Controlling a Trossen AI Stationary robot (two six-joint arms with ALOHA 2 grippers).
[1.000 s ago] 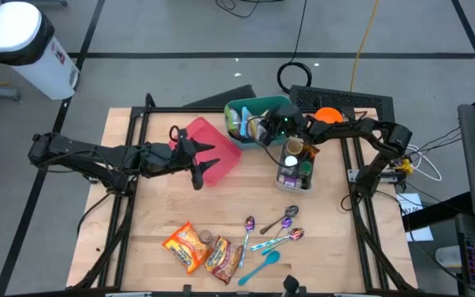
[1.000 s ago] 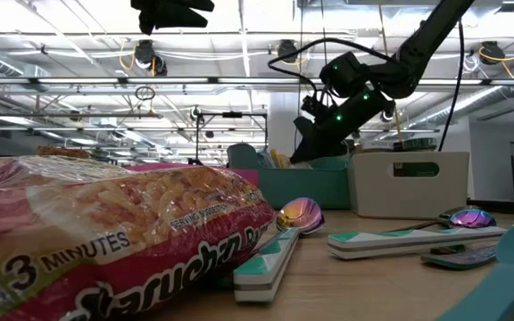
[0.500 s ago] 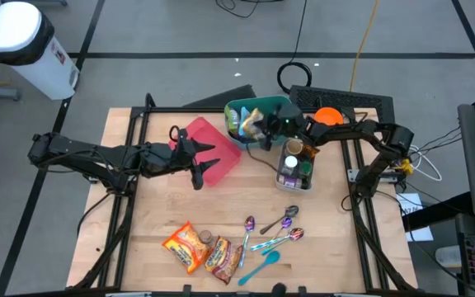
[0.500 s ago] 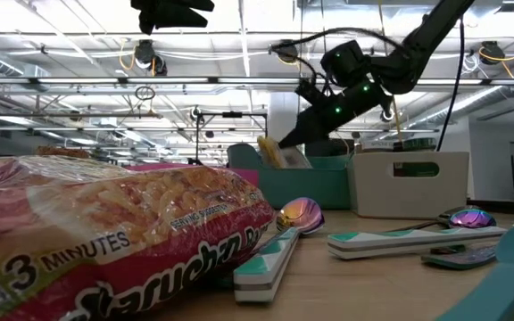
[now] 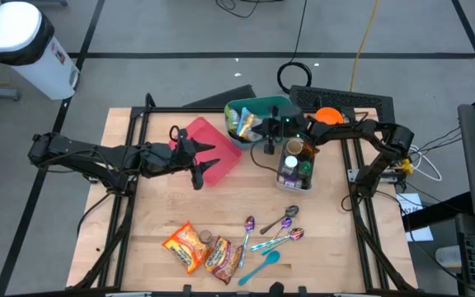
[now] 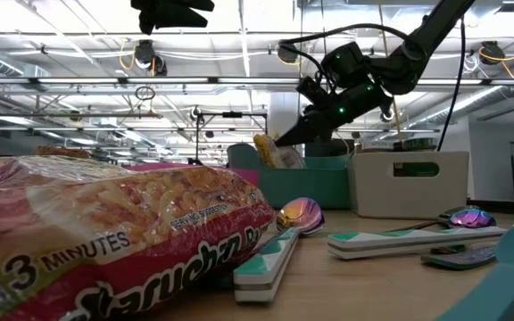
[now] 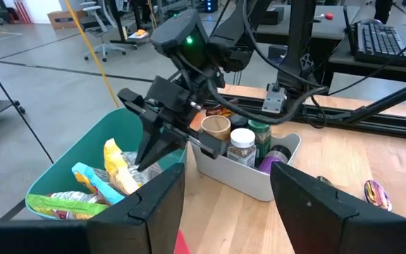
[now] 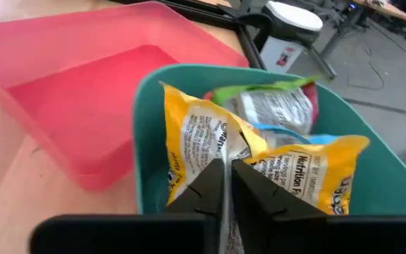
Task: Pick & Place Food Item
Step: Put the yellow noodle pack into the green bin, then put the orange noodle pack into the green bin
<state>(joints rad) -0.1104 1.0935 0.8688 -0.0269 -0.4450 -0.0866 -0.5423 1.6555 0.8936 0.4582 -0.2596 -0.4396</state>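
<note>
From above, the right gripper (image 5: pixel 258 130) is seen reaching over the teal bin (image 5: pixel 280 105), where a yellow snack packet (image 5: pixel 246 125) is pinched by its middle so that it can be drawn clear of the other packets. The left gripper (image 5: pixel 196 167) is held over the pink tray (image 5: pixel 221 140), its jaws partly parted and empty, apparently waiting beside the likely drop-off.

At table height, the snack packet (image 6: pixel 270 152) is shown hanging from the right gripper's (image 6: pixel 286 139) closed tips, raised partly above the bin's rim (image 6: pixel 293 176); a ramen packet (image 6: pixel 105 232) and spoons (image 6: pixel 300 214) lie in the foreground, untouched.

In the left wrist view, the right gripper (image 7: pixel 145 159) is angled down into the bin (image 7: pixel 83 162), beside the white caddy (image 7: pixel 238 173) of jars.

In the right wrist view, the fingers (image 8: pixel 208 185) are closed on the packet's (image 8: pixel 203 144) middle, which is judged the easiest hold. The tray (image 8: pixel 83 106) lies just beside the bin (image 8: pixel 143 134).
</note>
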